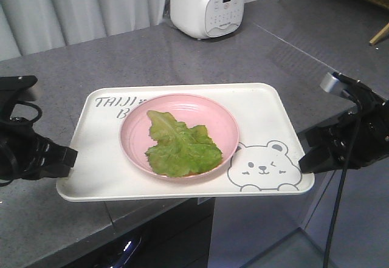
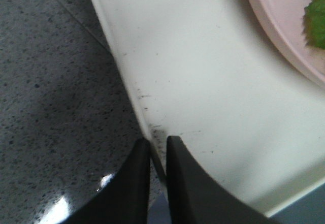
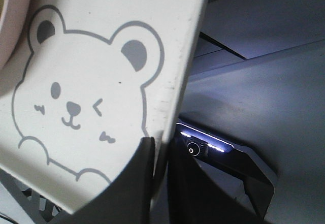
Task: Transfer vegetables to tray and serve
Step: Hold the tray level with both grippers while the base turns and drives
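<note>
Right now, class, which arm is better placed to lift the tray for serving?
Neither alone. The left gripper pinches the tray at one end, the right gripper pinches it beside the bear; the pink plate with the lettuce leaf sits between, so likely lift with both.

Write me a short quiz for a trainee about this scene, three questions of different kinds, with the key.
1. True or false: the lettuce leaf lies directly on the tray.
2. What does the left gripper clamp? A) the tray's rim B) the pink plate C) nothing
3. Fill in: the bear drawing is at the tray's end held by the ____ gripper.
Key: 1 false, the leaf lies in the pink plate, which stands on the tray. 2 A. 3 right: the right gripper pinches the rim beside the bear.
</note>
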Robot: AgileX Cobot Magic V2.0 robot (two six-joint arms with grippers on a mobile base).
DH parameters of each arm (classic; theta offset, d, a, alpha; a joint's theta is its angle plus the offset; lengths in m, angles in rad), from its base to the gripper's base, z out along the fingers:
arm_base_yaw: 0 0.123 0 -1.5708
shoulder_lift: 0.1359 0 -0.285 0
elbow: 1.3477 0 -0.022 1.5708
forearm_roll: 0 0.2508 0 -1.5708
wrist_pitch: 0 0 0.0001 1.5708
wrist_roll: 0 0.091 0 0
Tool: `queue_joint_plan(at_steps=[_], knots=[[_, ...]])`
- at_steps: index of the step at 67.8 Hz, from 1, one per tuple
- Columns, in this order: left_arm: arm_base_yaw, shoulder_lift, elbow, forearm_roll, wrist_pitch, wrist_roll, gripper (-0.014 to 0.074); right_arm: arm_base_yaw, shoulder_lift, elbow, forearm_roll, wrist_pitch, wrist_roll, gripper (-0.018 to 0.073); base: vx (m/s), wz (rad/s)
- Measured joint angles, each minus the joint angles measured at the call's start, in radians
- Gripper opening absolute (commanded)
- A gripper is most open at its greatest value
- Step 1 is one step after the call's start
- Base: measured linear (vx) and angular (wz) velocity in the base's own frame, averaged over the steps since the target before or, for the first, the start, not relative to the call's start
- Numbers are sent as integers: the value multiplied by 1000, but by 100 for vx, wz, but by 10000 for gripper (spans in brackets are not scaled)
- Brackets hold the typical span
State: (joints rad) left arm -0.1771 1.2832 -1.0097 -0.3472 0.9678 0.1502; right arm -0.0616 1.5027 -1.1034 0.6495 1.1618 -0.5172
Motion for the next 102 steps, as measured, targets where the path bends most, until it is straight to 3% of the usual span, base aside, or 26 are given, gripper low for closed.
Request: queue_joint_plan(at_steps=[102], knots=[[0,0,0,0,0,0,-6,0,0,0,0,0,0,-3,-1,-25]])
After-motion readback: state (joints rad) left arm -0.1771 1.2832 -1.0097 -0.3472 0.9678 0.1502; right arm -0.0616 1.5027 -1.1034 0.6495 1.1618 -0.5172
